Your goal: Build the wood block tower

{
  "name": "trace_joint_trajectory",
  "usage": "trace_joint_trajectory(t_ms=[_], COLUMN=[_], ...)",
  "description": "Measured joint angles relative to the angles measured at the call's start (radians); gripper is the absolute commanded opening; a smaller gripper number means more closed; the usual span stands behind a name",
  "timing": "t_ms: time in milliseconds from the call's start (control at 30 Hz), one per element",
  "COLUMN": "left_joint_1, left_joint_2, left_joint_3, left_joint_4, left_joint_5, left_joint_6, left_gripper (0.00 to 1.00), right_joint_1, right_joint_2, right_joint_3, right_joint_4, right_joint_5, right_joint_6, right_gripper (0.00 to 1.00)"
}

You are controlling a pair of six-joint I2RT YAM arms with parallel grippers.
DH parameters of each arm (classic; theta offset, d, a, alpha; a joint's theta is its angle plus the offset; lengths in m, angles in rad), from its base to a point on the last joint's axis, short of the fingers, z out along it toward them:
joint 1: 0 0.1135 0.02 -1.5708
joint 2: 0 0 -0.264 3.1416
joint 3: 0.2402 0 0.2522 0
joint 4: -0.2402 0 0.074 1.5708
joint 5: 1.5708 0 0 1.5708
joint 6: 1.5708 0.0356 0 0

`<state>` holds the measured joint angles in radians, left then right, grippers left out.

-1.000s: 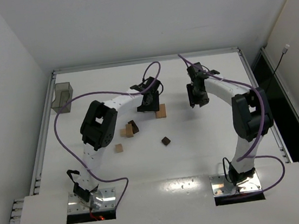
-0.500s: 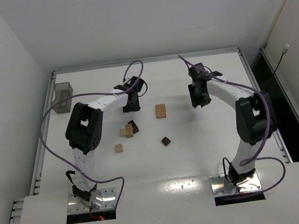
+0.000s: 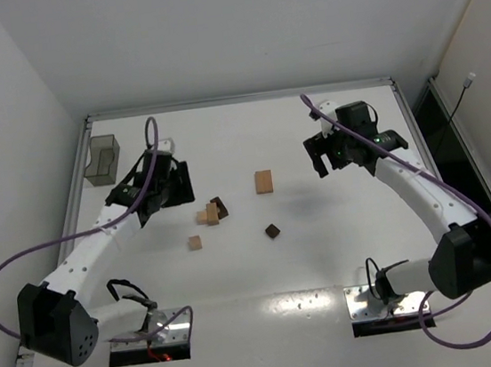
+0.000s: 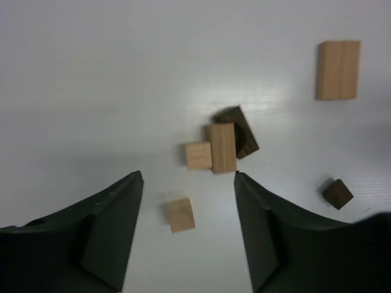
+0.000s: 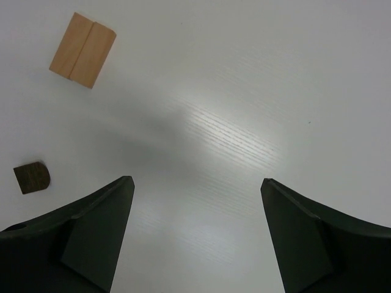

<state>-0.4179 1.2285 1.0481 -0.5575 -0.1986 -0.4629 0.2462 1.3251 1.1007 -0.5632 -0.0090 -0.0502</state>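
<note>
A grey bin sits well behind our left gripper. That gripper hangs above the table with its jaws wide and nothing in them. Down between its fingers we see a little tan cube. Just ahead of them is the block tower, only a low pile: a tan bar lying on a dark block, with a tan cube touching its side. A wider tan block and a small dark block lie apart, off to the left of our right gripper, which is wide and empty too.
</note>
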Motion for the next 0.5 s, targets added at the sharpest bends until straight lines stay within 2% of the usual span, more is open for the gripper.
trace_joint_trajectory(t_ms=[100, 200, 300, 500], left_joint_1=[0.063, 0.076, 0.076, 0.076], left_joint_2=[-0.041, -0.060, -0.080, -0.068], left_joint_3=[-0.132, -0.222, -0.273, -0.349], left_joint_4=[-0.060, -0.134, -0.177, -0.193], left_joint_5=[0.098, 0.192, 0.265, 0.326], left_joint_6=[-0.047, -0.108, -0.155, -0.204], left_gripper=[0.53, 0.53, 0.53, 0.53], right_joint_1=[0.000, 0.000, 0.000, 0.000], right_joint_2=[0.013, 0.013, 0.013, 0.013], right_joint_3=[-0.010, -0.016, -0.024, -0.046], right_joint_4=[-0.018, -0.029, -0.029, -0.037], right_joint_5=[0.001, 0.004, 0.005, 0.005], right_joint_6=[-0.015, -0.018, -0.017, -0.011], right_gripper=[0.82, 0.82, 0.82, 0.82])
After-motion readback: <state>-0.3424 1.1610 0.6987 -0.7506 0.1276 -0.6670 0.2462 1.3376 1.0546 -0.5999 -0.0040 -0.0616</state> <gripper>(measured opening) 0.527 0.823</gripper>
